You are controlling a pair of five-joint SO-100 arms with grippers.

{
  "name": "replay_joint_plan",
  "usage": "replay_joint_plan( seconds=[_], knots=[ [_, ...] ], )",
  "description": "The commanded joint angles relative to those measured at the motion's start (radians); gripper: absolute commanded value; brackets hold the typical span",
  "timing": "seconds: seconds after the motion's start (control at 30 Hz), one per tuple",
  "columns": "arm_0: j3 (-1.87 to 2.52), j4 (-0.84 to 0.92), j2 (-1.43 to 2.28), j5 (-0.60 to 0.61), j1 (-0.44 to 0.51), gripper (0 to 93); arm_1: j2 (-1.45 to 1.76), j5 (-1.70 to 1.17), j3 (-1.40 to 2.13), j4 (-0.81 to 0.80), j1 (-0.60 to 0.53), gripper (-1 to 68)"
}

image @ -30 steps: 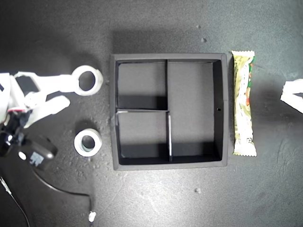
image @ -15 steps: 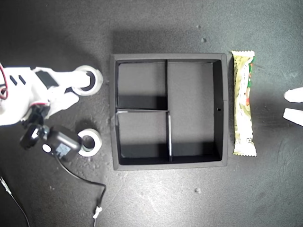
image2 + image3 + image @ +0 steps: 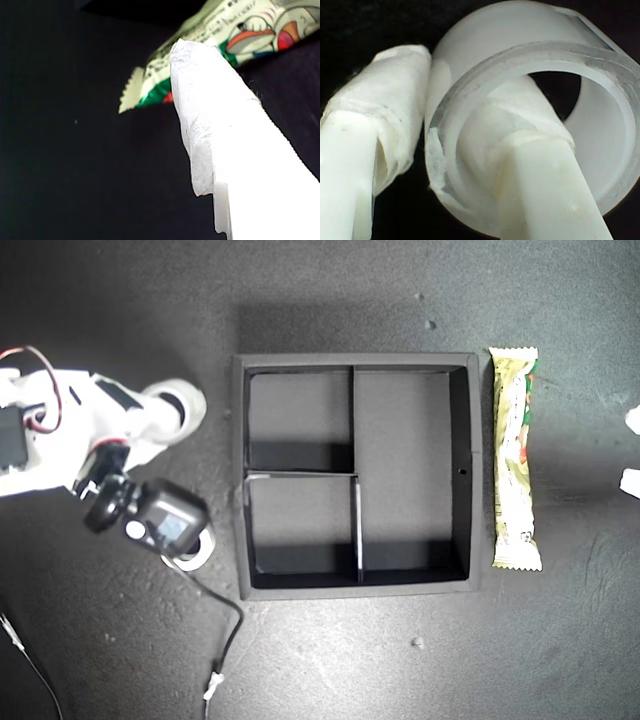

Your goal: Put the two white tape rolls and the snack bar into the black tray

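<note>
Exterior view light: you get bright light near the middle, and the dark tabletop (image 3: 330, 660) goes dimmer toward the corners.
Shadows: soft dark bands lie inside the black tray (image 3: 476, 475) under its walls, and a faint shadow sits above it.
Glare: the white arm at the exterior view's left looks washed out.
First wrist view: the white finger (image 3: 225, 150) is very bright and a bit blurry; the snack bar (image 3: 210, 40) behind it is soft too, and the rest is nearly black.
Second wrist view: the tape roll (image 3: 535, 80) and fingers (image 3: 375, 140) fill the picture, milky and out of focus.
</note>
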Motion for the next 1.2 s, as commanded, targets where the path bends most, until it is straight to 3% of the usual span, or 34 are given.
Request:
replay_joint_plan(
  seconds=[0.0,0.27,0.77,0.87,1.03,1.17],
  knots=[
    [-0.218,0.152,0.058,0.032,0.0,0.1,-0.287,-0.385,-0.21,0.118,0.0,23.1],
    [-0.637,0.339,-0.011,0.063,0.06,0.1,-0.756,-0.552,-0.4,0.167,-0.029,24.5],
    [-0.712,0.261,-0.195,-0.028,0.204,0.1,-1.183,-0.58,-0.666,0.153,-0.028,25.4],
    [-0.712,0.261,-0.209,-0.028,0.207,0.1,-1.181,-0.379,-0.727,0.236,-0.021,26.0],
    [-0.706,0.265,-0.189,-0.018,0.212,0.1,-1.158,0.207,-0.934,0.494,-0.032,24.5],
    [-0.698,0.268,-0.181,-0.018,0.21,0.1,-1.157,0.603,-0.982,0.592,-0.038,22.4]
  ],
)
